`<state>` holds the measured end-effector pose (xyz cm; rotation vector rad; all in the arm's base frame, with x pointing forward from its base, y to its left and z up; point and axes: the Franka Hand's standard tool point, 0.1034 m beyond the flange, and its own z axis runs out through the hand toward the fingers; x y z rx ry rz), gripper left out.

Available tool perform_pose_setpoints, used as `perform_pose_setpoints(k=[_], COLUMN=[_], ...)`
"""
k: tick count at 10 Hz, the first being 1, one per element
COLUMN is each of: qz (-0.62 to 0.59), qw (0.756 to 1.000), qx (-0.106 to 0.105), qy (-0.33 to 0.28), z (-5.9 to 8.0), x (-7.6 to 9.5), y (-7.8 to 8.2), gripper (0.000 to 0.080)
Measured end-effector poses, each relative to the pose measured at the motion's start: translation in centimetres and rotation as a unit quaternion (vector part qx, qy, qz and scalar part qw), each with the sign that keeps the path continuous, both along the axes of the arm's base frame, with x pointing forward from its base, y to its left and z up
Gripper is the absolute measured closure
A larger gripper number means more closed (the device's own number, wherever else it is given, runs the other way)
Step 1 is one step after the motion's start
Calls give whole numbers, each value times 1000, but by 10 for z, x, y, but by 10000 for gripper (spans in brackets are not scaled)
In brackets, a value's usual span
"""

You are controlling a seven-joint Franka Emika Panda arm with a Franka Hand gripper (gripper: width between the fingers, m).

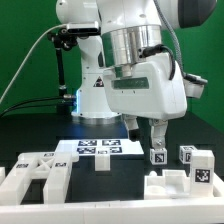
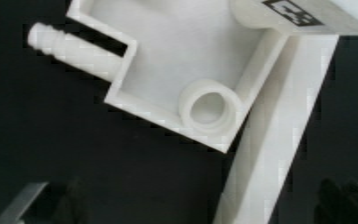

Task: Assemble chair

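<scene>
The chair lies in loose matte white parts along the table's front. In the exterior view, notched blocks (image 1: 35, 172) lie at the left, a walled piece (image 1: 172, 185) at the right, and small tagged posts (image 1: 190, 155) behind it. My gripper (image 1: 146, 133) hangs open well above the table near a tagged post (image 1: 157, 155). In the wrist view a flat white part (image 2: 167, 75) with a side peg (image 2: 55, 40) and a round socket (image 2: 211, 104) lies below. A separate long white rail beside it runs in between my open gripper (image 2: 190, 206). The dark fingers (image 2: 23, 205) do not touch it.
The marker board (image 1: 100, 147) lies on the black table behind the parts, under the arm. The arm's base and cables stand at the back, in front of a green wall. A low white block (image 1: 99, 163) sits just in front of the marker board.
</scene>
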<state>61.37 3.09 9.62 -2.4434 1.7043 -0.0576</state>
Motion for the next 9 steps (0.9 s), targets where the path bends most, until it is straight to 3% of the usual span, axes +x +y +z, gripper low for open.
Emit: perform_pose_setpoints(k=[2, 4, 6, 9], qz=[72, 202, 268, 347], qw=[997, 979, 962, 937], qx=[-9, -21, -31, -38], qy=[-6, 2, 27, 16], z=[-2, -23, -39, -38], x=[-2, -32, -55, -53], y=[-1, -14, -15, -18], gripper=[150, 150, 150, 150])
